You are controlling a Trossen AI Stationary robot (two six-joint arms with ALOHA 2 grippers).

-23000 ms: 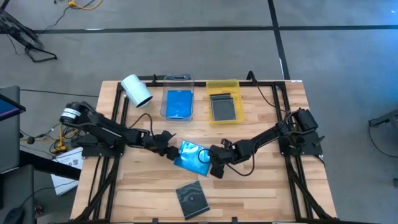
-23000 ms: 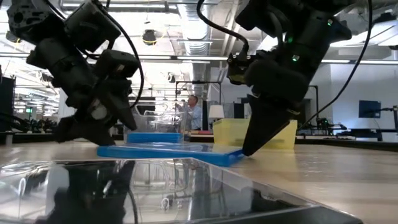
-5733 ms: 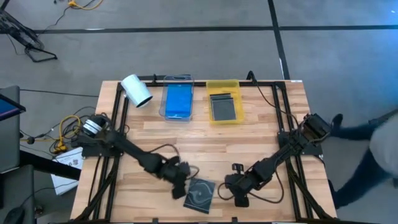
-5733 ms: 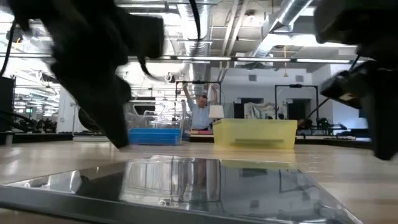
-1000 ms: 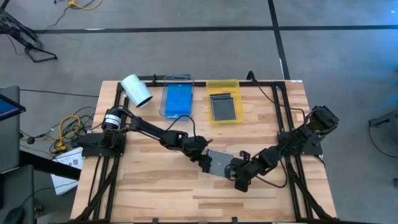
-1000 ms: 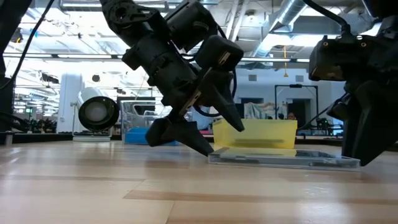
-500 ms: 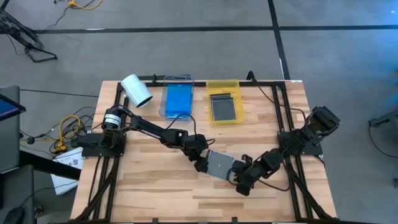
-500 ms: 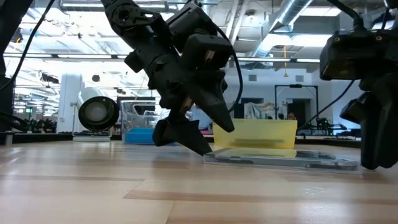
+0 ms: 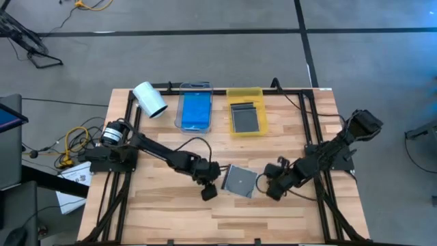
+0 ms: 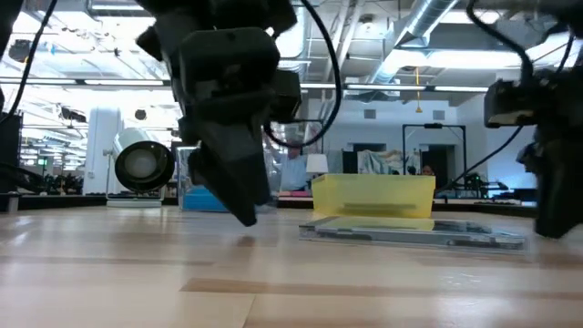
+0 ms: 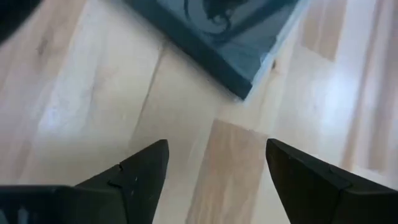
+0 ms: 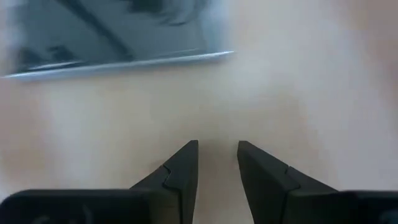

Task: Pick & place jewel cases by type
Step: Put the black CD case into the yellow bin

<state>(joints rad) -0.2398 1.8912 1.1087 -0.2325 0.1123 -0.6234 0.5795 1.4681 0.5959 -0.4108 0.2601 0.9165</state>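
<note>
1. Now, the grey case (image 9: 240,180) lies flat on the wooden surface (image 9: 171,219), out in the middle, with a hand on either side of it and neither one touching.
2. Left hand (image 9: 209,190) sits just beside the case's near-left corner, its fingers (image 11: 140,171) spread wide over bare wood and holding nothing.
3. From the left wrist camera, that same case corner (image 11: 239,78) shows just beyond the open fingertips, clear of them.
4. Right hand (image 9: 268,183) waits just off the case's right edge, fingers (image 12: 180,168) drawn close with a narrow gap between them, pinching nothing.
5. Its wrist camera shows the case edge (image 12: 118,59) lying ahead on the wood, a little apart from the tips.
6. From the low camera, the case (image 10: 414,234) rests level on the surface, the left arm's dark bulk (image 10: 232,109) to one side and the right arm (image 10: 551,128) at the other.
7. At the back, a clear tray (image 9: 182,116) holds a blue case (image 9: 196,111), and the yellow tray (image 9: 244,96) beside it holds a dark grey case (image 9: 246,117).
8. Over at the back left corner, a white roll (image 9: 149,100) lies on its side.
</note>
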